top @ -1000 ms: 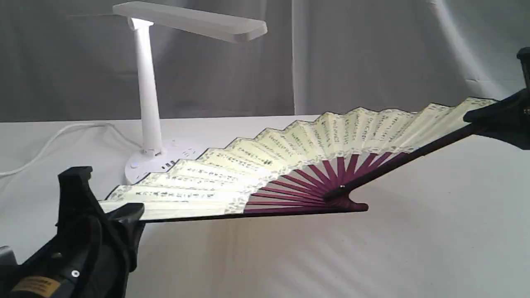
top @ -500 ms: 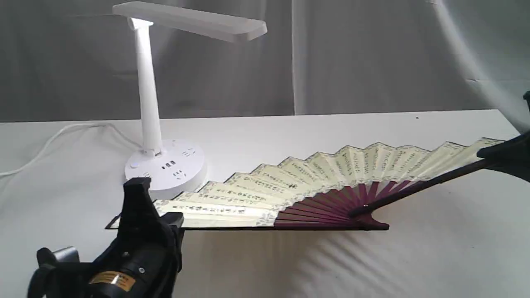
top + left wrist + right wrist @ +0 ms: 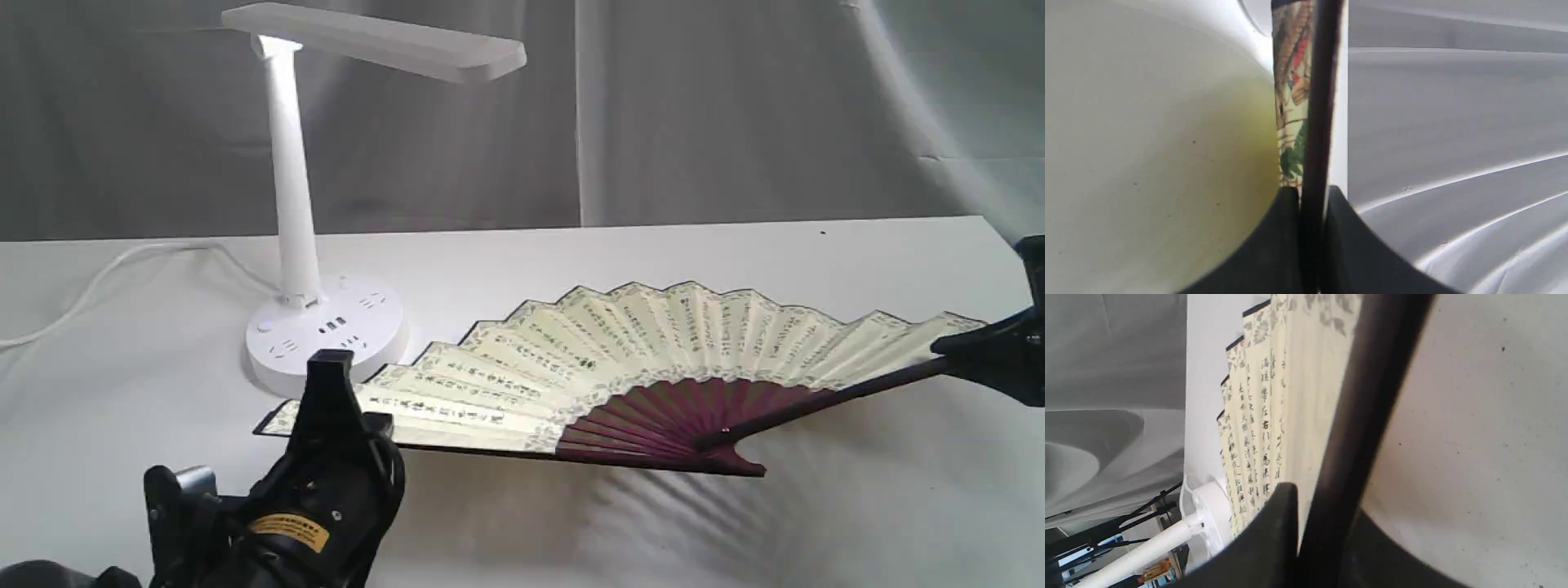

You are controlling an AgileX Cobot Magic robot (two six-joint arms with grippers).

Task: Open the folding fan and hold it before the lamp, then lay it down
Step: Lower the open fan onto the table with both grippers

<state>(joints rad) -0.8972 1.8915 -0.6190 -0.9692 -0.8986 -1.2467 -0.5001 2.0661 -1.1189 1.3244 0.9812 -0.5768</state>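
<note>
The folding fan (image 3: 653,343) is spread wide, its cream calligraphy leaf facing up and its maroon ribs meeting at the pivot near the front. It sits low over the white table (image 3: 816,523), just right of the lamp (image 3: 294,204). My left gripper (image 3: 347,420) is shut on the fan's left outer rib; the left wrist view shows the dark rib (image 3: 1318,102) pinched between the fingers. My right gripper (image 3: 951,351) is shut on the right outer rib (image 3: 1367,416), beside the lettered leaf (image 3: 1265,416).
The lamp's round base (image 3: 326,327) with sockets stands right behind the fan's left end, its flat head overhanging it. A white cord (image 3: 106,273) runs off to the left. Grey cloth hangs behind the table.
Both grippers have brought the fan down from a raised tilt to low over the table. My left gripper moved right and inward. The right gripper dropped.
</note>
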